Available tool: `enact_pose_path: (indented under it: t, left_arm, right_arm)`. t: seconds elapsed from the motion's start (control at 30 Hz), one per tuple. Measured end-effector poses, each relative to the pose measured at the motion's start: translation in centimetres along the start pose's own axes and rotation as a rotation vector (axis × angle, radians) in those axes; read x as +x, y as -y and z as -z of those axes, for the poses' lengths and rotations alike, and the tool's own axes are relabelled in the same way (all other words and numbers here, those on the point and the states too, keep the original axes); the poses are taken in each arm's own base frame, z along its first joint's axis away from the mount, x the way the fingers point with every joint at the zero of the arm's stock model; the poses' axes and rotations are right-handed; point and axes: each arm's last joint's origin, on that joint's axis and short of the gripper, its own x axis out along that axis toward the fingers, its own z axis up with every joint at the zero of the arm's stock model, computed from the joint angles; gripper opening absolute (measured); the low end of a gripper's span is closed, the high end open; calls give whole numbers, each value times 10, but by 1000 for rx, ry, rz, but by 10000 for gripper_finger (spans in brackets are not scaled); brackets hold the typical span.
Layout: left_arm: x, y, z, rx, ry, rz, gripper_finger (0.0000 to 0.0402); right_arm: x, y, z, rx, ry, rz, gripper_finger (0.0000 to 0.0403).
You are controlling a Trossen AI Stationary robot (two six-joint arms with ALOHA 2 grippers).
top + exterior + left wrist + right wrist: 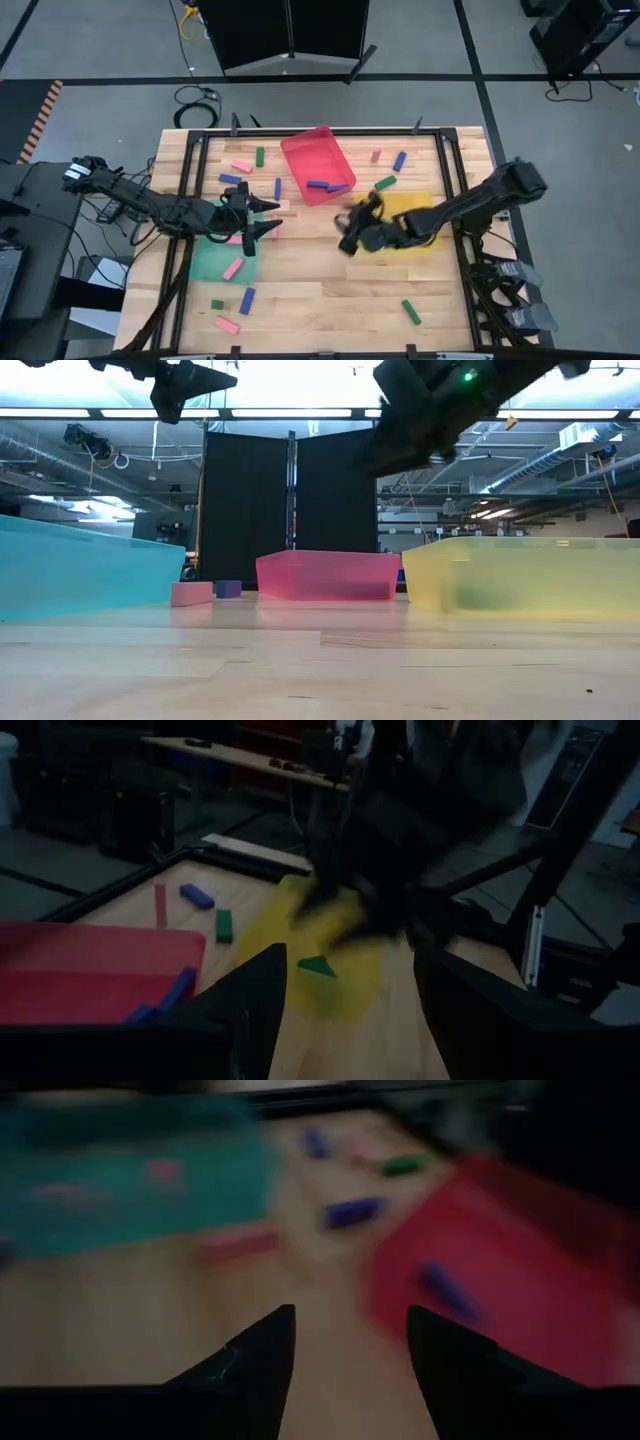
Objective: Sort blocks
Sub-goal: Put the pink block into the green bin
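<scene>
Both arms are built of dark, nearly black segments joined by bulky rounded joints. The left tool [262, 218] is formed by two tapered, pointed black fingers [250, 1000], matte and wedge-shaped. The right tool [350, 228] is finished alike, its fingers [255, 1350] narrowing to pointed tips. A small green light is seen on the housing behind one tool in the low view. Thin dark cabling is carried along the left arm's links.

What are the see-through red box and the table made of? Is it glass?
The red box looks like tinted plastic, not glass, though I can't be sure: in the low view light glows softly through its cloudy, slightly frosted walls. The table looks like wood: pale planks laid side by side, with grain lines and a smooth surface.
</scene>
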Motion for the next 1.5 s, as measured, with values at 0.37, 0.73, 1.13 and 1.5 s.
enact_pose_path:
  t: [0.37, 0.73, 1.13, 1.5]
  left_arm:
    - [-2, -3, -2, 71, 23, -63, 227]
    - [-19, -12, -13, 114, 46, -94, 227]
    - [-25, -17, -13, 102, 24, -133, 227]
    - [-25, -17, -13, 79, 26, -133, 227]
  right_arm:
    - [-48, 104, -14, 199, -38, 321, 227]
    - [18, 150, -3, 303, -192, 369, 241]
    - [67, 203, 10, 327, -336, 440, 302]
    - [87, 223, 23, 325, -392, 454, 311]
